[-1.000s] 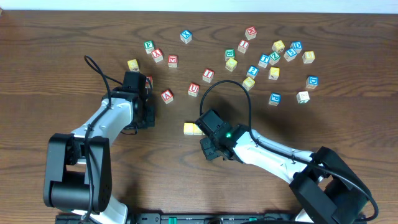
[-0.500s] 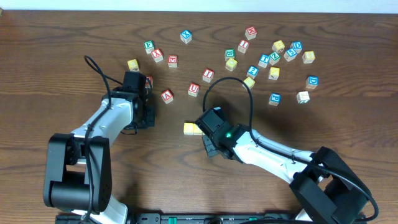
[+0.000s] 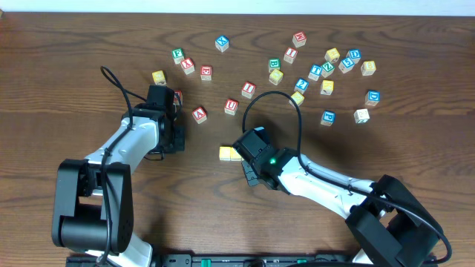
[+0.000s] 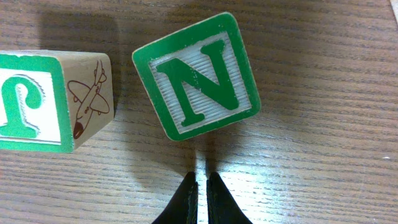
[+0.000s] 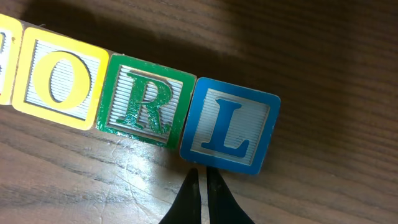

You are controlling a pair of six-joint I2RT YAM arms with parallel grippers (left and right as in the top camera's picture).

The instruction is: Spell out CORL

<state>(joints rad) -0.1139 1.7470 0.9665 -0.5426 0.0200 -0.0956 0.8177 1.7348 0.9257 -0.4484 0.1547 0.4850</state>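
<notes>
In the right wrist view, four cubes lie side by side in a slanted row: a yellow cube cut off at the left edge (image 5: 3,62), a yellow O (image 5: 59,81), a green R (image 5: 146,99) and a blue L (image 5: 230,127). My right gripper (image 5: 203,173) is shut and empty, its tips just below the L cube's lower left corner. From overhead, only the two yellow cubes (image 3: 229,153) show beside the right gripper (image 3: 251,169), which hides the rest of the row. My left gripper (image 4: 202,179) is shut and empty, just short of a green N cube (image 4: 196,74).
A green J cube with a plane drawing (image 4: 43,102) lies left of the N cube. Several loose cubes are scattered across the far half of the table, among them a red-lettered one (image 3: 231,107) and a blue one (image 3: 327,117). The right arm's cable (image 3: 271,100) loops over the middle.
The right gripper has shifted slightly toward the cube row. The left arm and the cubes have not moved.
</notes>
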